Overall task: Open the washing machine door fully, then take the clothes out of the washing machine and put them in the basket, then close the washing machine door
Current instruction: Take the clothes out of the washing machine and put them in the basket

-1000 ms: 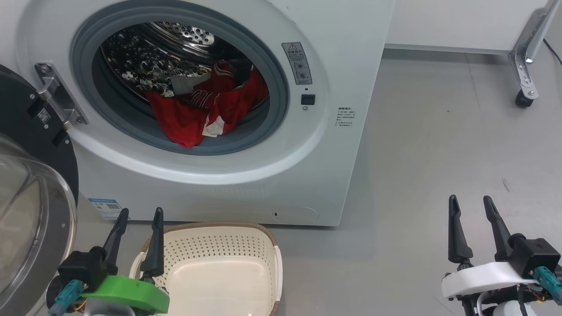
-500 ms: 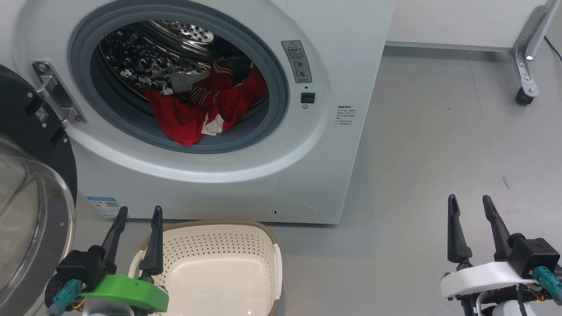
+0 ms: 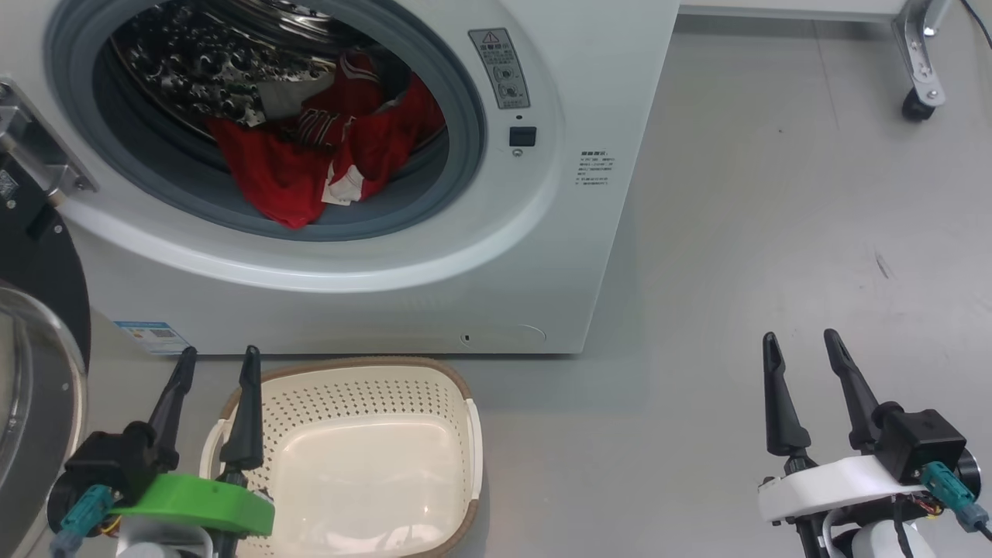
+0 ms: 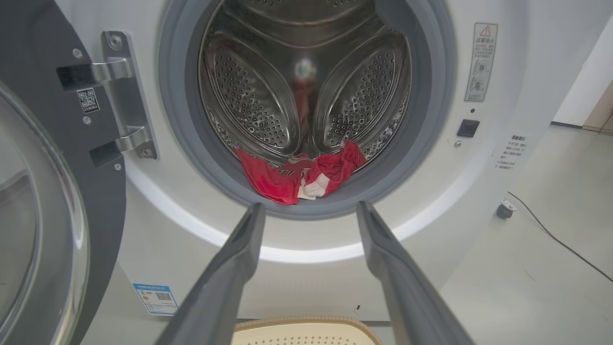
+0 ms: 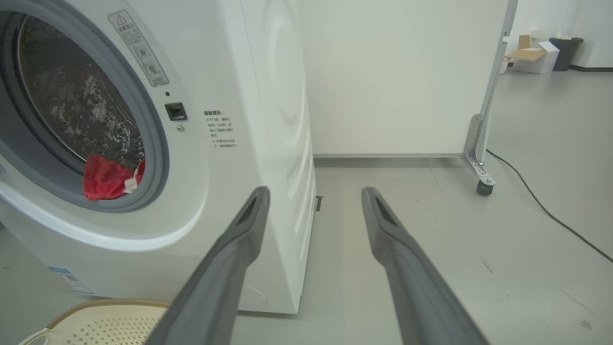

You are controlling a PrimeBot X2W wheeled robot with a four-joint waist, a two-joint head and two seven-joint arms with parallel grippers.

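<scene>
Clothes (image 3: 291,167), bright red with white trim, lie heaped at the front of the drum, spilling onto the lower edge of the grey rubber ring of the washing machine (image 3: 597,101). The washing machine door (image 3: 46,271) stands open on its hinge at the machine's left edge. On the floor just before the machine's front stands the basket (image 3: 349,366). The left gripper (image 3: 219,353) hovers above the basket's left rim, its 2 fingers spread wide, holding nothing. The right gripper (image 3: 800,335), equally wide, hangs over floor well beyond the machine's right corner.
</scene>
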